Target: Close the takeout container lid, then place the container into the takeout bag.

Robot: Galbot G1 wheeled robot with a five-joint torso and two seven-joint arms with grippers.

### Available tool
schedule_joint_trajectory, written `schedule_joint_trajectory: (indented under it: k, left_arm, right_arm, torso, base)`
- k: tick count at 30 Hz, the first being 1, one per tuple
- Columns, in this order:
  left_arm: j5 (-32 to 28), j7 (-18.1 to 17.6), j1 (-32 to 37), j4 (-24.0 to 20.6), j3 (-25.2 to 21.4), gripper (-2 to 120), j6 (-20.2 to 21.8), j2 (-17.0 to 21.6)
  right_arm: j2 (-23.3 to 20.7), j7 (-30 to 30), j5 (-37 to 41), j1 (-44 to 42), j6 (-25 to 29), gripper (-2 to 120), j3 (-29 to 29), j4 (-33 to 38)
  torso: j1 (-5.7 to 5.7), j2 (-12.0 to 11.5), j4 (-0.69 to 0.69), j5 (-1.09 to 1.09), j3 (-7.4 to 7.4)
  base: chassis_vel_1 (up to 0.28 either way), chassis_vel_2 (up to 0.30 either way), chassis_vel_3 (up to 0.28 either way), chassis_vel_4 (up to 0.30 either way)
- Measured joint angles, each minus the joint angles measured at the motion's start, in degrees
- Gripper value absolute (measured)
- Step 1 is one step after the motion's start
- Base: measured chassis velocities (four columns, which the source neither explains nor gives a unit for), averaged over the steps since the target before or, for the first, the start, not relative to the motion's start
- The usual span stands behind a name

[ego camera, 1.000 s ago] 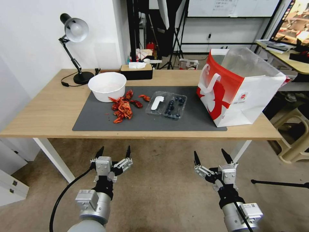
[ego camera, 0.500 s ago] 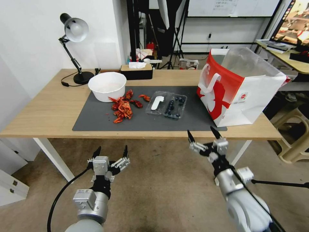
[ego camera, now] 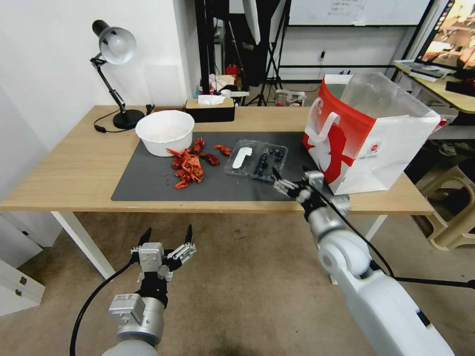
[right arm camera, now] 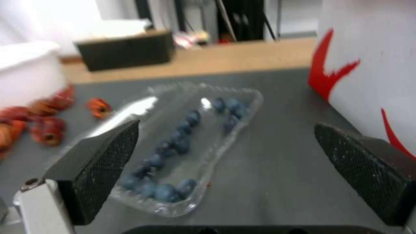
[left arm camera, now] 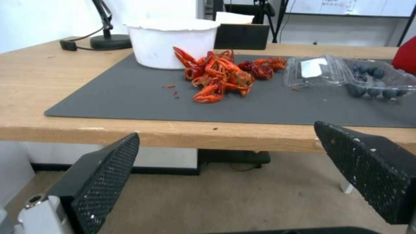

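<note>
The takeout container point(ego camera: 269, 162) lies open on the grey mat point(ego camera: 148, 185), blueberries in its right half. Its lid point(ego camera: 241, 158), with a white label, lies flat to the left of that half. The takeout bag point(ego camera: 368, 133) stands open at the table's right end. My right gripper point(ego camera: 290, 177) hovers open over the mat's front edge, just in front of the container point(right arm camera: 190, 139), with the bag point(right arm camera: 372, 74) close on its right. My left gripper point(ego camera: 168, 232) hangs open in front of the table's front edge, facing the crayfish shells and bowl from afar.
A white bowl point(ego camera: 165, 131) and a pile of red crayfish shells point(ego camera: 188, 165) sit on the mat left of the container. A desk lamp point(ego camera: 116, 47) and a black tissue box point(ego camera: 209, 110) stand at the back. A stool point(ego camera: 452, 207) is beside the table's right end.
My right arm has reached forward to the mat's front edge near the container. The left gripper has sunk slightly.
</note>
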Motion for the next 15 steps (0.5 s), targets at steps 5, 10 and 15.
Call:
schedule_joint_trajectory:
  k: [5, 10, 15]
  left_arm:
    - [-0.10, -0.19, 0.01, 0.50, 0.04, 100, -0.56, -0.02]
    - [-0.11, -0.36, 0.01, 0.83, 0.15, 100, -0.85, -0.13]
    - [-0.02, -0.50, 0.24, 1.12, 0.14, 100, -1.30, -0.13]
  right_arm:
    - [0.31, 8.35, 8.06, 5.86, -8.63, 100, -2.40, -0.37]
    - [1.23, 20.22, 19.68, 12.73, -16.03, 100, -4.70, -2.64]
    - [1.68, 27.89, 26.00, 15.66, -20.19, 100, -5.95, -4.42]
  torso:
    - [0.00, 0.00, 0.02, -0.01, 0.00]
    - [0.00, 0.00, 0.02, 0.00, -0.01]
    - [0.00, 0.00, 0.01, 0.00, -0.01]
  base:
    - [0.000, 0.000, 0.000, 0.000]
    - [0.000, 0.000, 0.000, 0.000]
    - [0.000, 0.000, 0.000, 0.000]
